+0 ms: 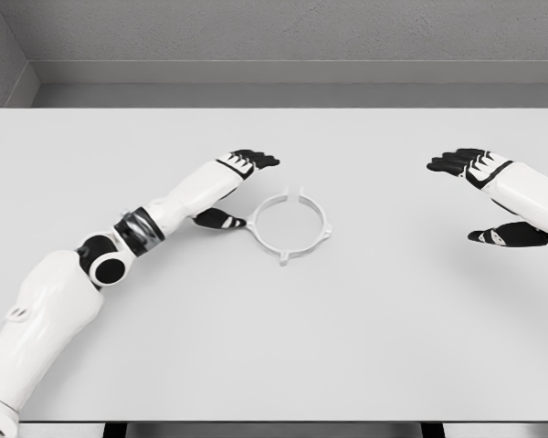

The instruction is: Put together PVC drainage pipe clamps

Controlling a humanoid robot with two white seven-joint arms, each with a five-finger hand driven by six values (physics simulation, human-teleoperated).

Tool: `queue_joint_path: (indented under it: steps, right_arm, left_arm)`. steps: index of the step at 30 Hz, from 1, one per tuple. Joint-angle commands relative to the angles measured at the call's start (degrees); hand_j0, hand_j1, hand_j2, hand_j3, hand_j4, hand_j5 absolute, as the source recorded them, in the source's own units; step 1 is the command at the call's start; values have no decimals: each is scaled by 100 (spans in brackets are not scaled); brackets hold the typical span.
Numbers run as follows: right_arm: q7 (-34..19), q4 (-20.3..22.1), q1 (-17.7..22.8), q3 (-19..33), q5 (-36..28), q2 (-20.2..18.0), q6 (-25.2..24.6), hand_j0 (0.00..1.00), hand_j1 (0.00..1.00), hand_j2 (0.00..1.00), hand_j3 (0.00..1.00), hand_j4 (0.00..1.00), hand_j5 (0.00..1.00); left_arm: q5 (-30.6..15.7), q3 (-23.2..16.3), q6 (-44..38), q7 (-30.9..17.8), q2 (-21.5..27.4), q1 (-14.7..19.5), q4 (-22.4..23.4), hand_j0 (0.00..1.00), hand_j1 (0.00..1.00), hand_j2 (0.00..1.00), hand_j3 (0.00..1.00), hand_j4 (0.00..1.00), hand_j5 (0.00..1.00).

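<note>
A white ring-shaped pipe clamp [291, 224] with small tabs lies flat on the white table [274, 347], near the middle. My left hand [237, 190] hovers just left of the clamp, fingers spread and thumb pointing toward the ring's left tab; it holds nothing. Far to the right, well apart from the clamp, my right hand [482, 196] is open too, with its fingers reaching left and its thumb below.
The table's front edge runs along the bottom of the view. A grey wall and floor strip lie behind the table's far edge. My left forearm crosses the table's left half diagonally.
</note>
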State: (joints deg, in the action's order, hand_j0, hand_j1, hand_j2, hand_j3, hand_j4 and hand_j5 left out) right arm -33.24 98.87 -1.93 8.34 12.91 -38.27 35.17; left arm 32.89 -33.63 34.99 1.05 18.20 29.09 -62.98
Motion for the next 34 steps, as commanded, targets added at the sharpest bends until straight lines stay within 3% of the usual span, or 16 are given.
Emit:
queue_joint_path:
  steps: [1,18,25,28,34]
  right_arm:
    - [2,1,0,1,-43,-5,-17,100,100,100,100,100,100]
    - [2,1,0,1,-43,-5,-17,100,100,100,100,100,100]
    - [11,1,0,0,-43,-5,-17,100,100,100,100,100,100]
    - [2,1,0,-8,-43,-5,-17,100,100,100,100,100,100]
    - [11,-8,0,1,-43,-5,-17,100,100,100,100,100,100]
  left_arm:
    - [-37,5,1,0,-53,0,-3,100,100,100,100,100,100]
    - [-55,49,1,9,-88,62,58,100,100,100,100,100,100]
    - [-160,357,1,9,1352,343,23,100,100,100,100,100,100]
    - [-169,805,1,9,2135,299,49,100,100,100,100,100,100]
    - [-169,1051,1,9,2364,114,172,100,100,100,100,100,100]
